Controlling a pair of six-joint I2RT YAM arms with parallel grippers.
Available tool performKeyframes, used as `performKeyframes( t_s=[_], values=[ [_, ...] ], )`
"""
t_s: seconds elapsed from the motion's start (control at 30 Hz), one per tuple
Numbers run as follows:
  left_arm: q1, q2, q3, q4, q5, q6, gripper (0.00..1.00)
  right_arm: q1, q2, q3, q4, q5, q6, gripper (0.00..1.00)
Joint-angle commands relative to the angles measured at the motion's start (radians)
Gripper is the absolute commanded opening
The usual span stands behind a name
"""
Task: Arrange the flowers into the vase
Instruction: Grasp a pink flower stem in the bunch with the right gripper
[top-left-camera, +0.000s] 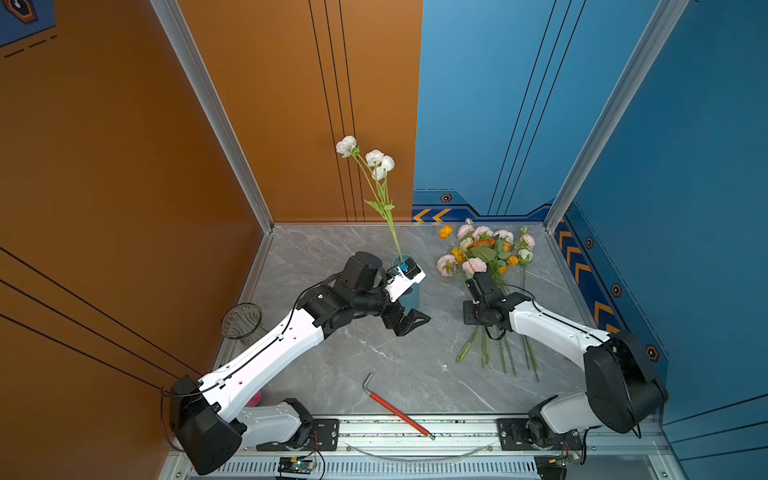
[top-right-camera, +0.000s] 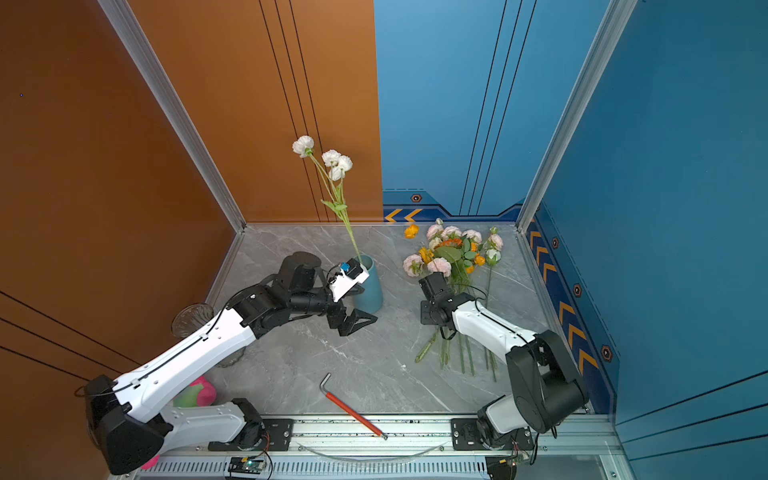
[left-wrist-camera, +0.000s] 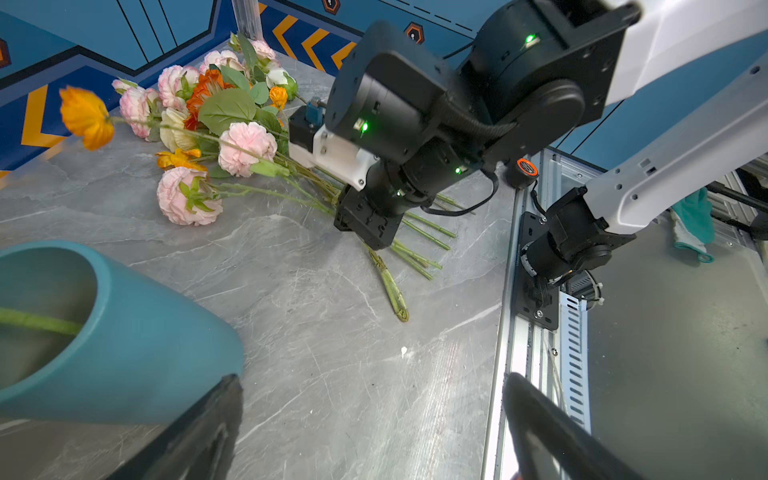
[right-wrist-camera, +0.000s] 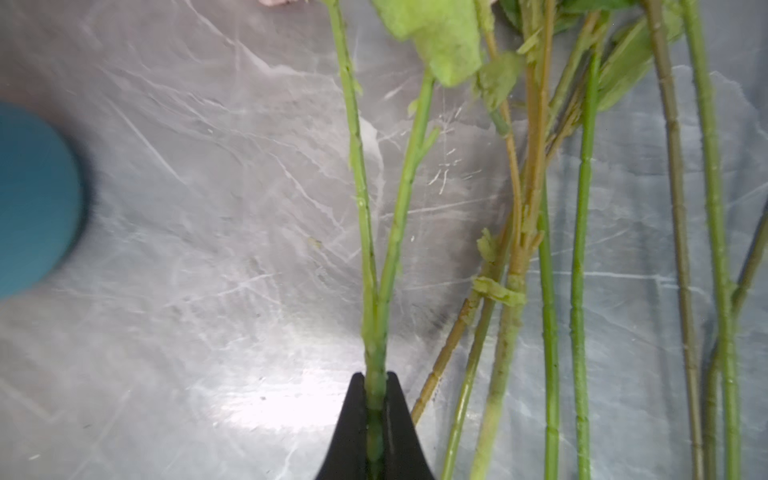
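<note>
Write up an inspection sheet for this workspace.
Surface: grey marbled tabletop, small white speck.
Job's things: white flowers standing in the blue vase; bunch of flowers lying flat.
Clutter: red-handled hex key by the front rail; glass jar at left edge.
Grippers: left gripper open, beside the vase; right gripper shut on a green stem.
Cables: black cable along the left arm; loop at right wrist.
Surroundings: orange wall, blue walls, aluminium frame.

Bare marble tabletop (top-left-camera: 444, 345) lies open between teal vase (top-right-camera: 374, 291) and flower bunch (top-left-camera: 484, 253). The left arm's wrist (top-left-camera: 405, 280) and a white-bloomed stem (top-left-camera: 384, 208) crowd the vase's mouth. A red-handled hex key (top-left-camera: 395, 407) lies by the front rail (top-left-camera: 457, 432).
</note>
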Motion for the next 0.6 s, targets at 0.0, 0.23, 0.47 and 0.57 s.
performKeyframes(
  t_s=[0.0,0.23,0.47,0.57],
  values=[
    [-0.011,0.004,0.020,-0.022,0.009,0.008,0.98,-0.075,-0.078,-0.014,-0.030,-0.206,0.018,0.00],
    [-0.013,0.002,0.021,-0.021,0.007,0.008,0.98,-0.229,-0.187,-0.047,0.056,-0.532,0.102,0.00],
    [-0.013,0.002,0.019,-0.022,0.002,0.010,0.98,-0.350,-0.174,-0.174,0.562,-0.866,0.433,0.00],
    [-0.016,0.004,0.019,-0.022,0.001,0.010,0.98,-0.363,-0.139,-0.165,0.653,-0.904,0.500,0.00]
  ],
)
